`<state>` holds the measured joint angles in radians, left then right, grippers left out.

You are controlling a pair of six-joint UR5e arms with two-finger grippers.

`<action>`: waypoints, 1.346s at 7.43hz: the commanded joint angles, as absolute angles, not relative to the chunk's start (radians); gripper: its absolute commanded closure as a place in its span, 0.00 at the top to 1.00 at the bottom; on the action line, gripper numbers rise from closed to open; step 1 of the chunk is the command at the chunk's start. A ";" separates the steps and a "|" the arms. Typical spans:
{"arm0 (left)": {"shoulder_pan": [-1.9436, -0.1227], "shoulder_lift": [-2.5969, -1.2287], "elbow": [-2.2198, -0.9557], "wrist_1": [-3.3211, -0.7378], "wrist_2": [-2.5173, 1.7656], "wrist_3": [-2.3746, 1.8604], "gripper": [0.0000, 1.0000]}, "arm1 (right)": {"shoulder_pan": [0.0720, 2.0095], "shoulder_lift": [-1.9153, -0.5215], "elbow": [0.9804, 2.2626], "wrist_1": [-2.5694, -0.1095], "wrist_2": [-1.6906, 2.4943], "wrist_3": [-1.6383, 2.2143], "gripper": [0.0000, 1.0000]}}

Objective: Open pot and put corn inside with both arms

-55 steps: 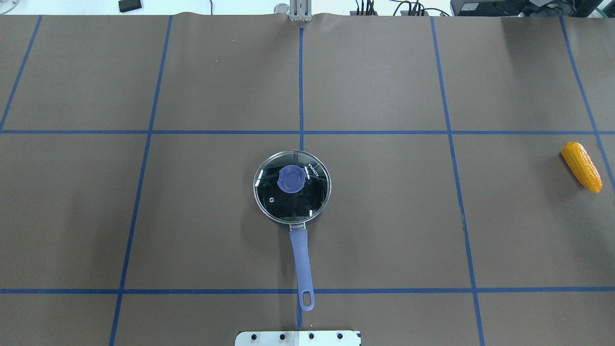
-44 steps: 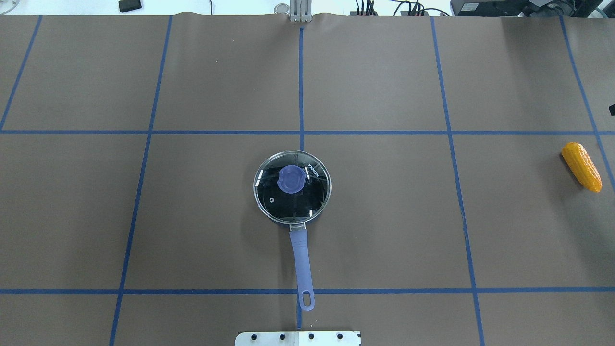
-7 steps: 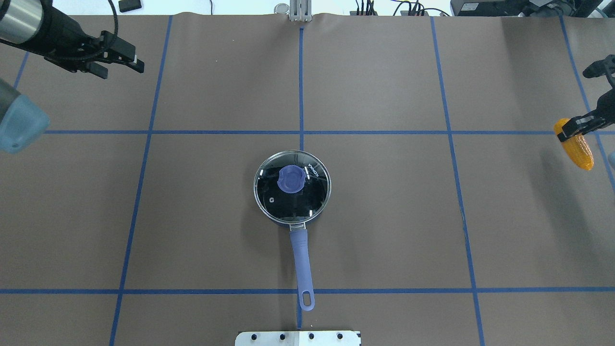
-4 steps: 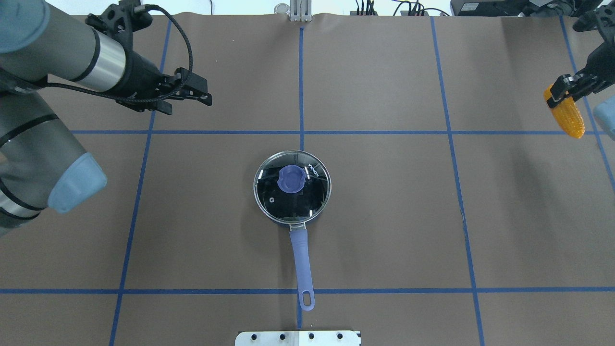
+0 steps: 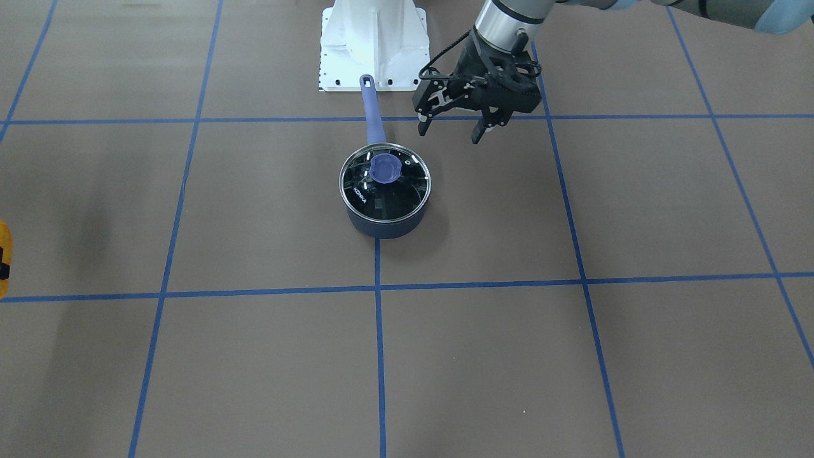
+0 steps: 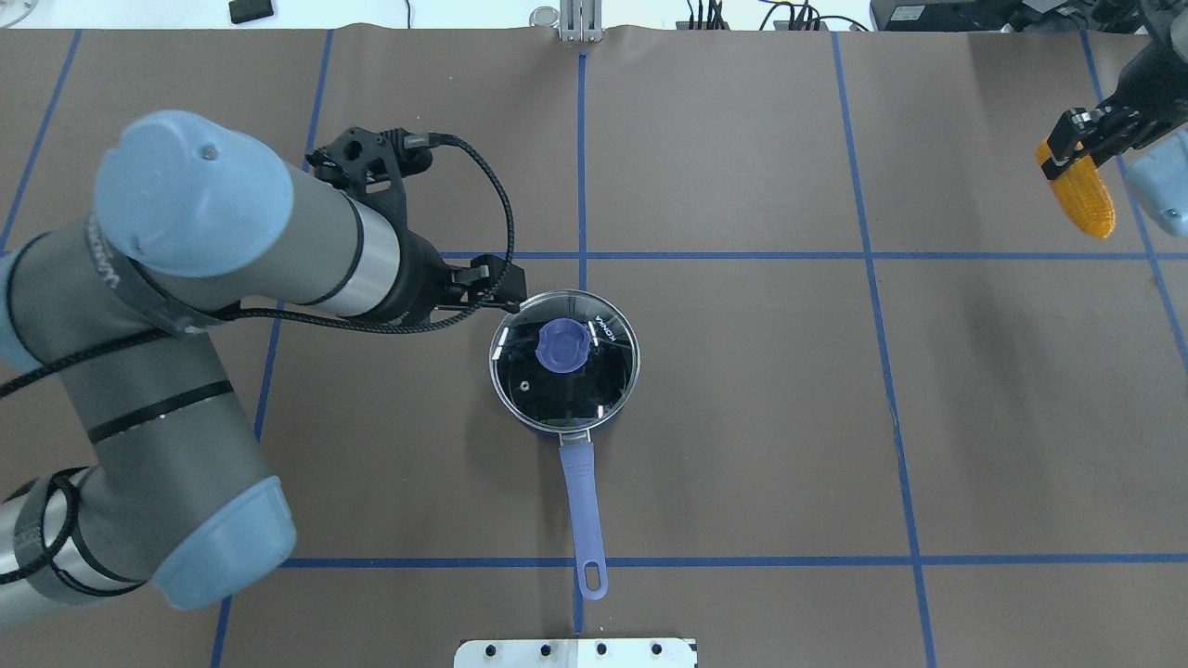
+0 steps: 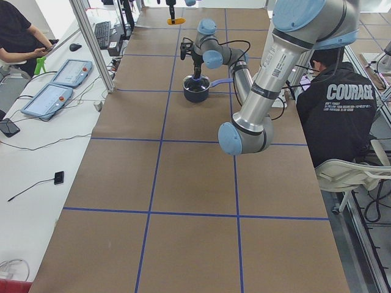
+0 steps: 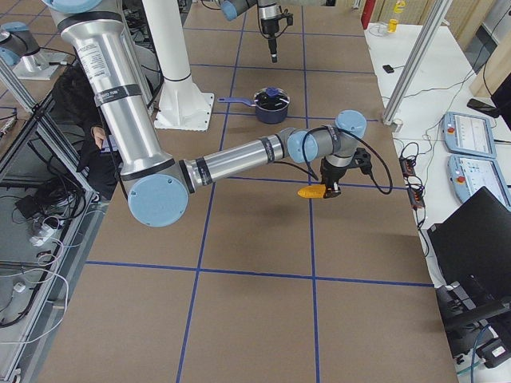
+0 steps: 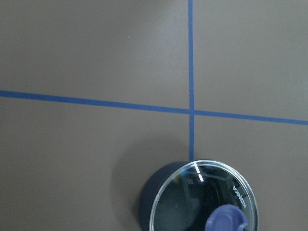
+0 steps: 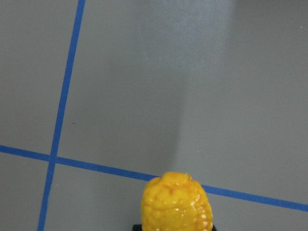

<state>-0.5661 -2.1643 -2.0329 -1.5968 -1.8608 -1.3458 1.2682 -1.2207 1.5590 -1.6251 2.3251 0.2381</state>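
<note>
The dark pot stands at the table's middle, its glass lid on, with a blue knob and a blue handle pointing toward my base. My left gripper is open and empty, in the air just left of the pot; in the overhead view its tips reach the lid's left rim. My right gripper is shut on the yellow-orange corn and holds it above the table at the far right. The corn also shows in the right wrist view and the exterior right view.
The table is covered in brown paper with a blue tape grid. My white base plate sits at the near edge behind the pot handle. A seated person and operator desks with tablets lie off the table's sides.
My left arm has swung in from the far left to the pot's left rim. My right gripper has carried the corn further up and away from the table.
</note>
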 commanded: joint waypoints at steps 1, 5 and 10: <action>-0.486 -2.244 -1.979 -1.571 -1.790 -1.394 0.98 | 1.272 -1.200 1.555 -1.638 2.333 0.239 0.45; -0.474 -2.338 -1.806 -1.588 -1.751 -1.393 0.98 | 1.273 -1.200 1.555 -1.638 2.342 0.239 0.45; -0.482 -2.365 -1.712 -1.592 -1.738 -1.278 0.98 | 1.278 -1.192 1.559 -1.640 2.361 0.250 0.45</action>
<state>-0.4787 -2.3633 -1.7338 -1.5903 -1.7458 -1.3092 1.2751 -1.1954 1.5573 -1.6386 2.3466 0.2435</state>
